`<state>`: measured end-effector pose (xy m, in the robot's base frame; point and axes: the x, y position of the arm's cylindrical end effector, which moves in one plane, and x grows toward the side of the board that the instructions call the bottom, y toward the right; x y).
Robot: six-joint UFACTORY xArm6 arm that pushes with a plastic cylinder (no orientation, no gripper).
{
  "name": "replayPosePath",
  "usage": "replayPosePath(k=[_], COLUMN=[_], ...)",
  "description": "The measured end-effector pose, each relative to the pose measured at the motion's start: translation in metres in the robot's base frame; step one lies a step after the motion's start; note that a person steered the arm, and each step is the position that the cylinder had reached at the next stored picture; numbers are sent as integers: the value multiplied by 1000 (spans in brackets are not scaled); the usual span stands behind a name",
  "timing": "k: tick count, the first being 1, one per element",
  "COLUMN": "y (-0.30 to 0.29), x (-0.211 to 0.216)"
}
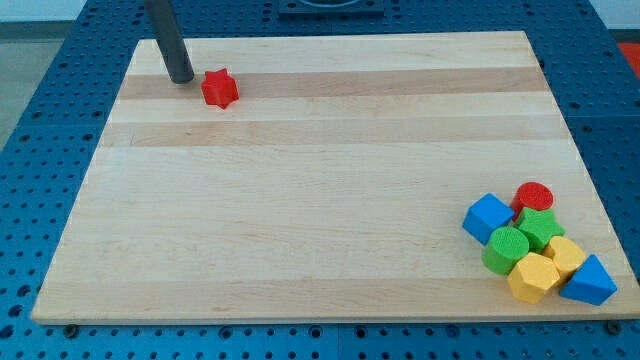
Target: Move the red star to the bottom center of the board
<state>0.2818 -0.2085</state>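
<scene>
The red star [219, 89] lies on the wooden board [320, 180] near the view's top left. My tip [181, 78] rests on the board just left of the star and slightly above it, a small gap apart. The dark rod rises from the tip up out of the view's top edge.
A tight cluster of blocks sits at the view's bottom right: a blue cube [487, 217], a red cylinder [534, 196], a green star [540, 228], a green cylinder [506, 248], a yellow hexagon [533, 277], another yellow block [566, 256] and a blue triangle [591, 281].
</scene>
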Motion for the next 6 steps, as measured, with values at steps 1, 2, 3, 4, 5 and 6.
replayPosePath(k=[1,2,3,4,5,6], y=[52,85,80,71,120,175], x=[6,30,67,104,115,120])
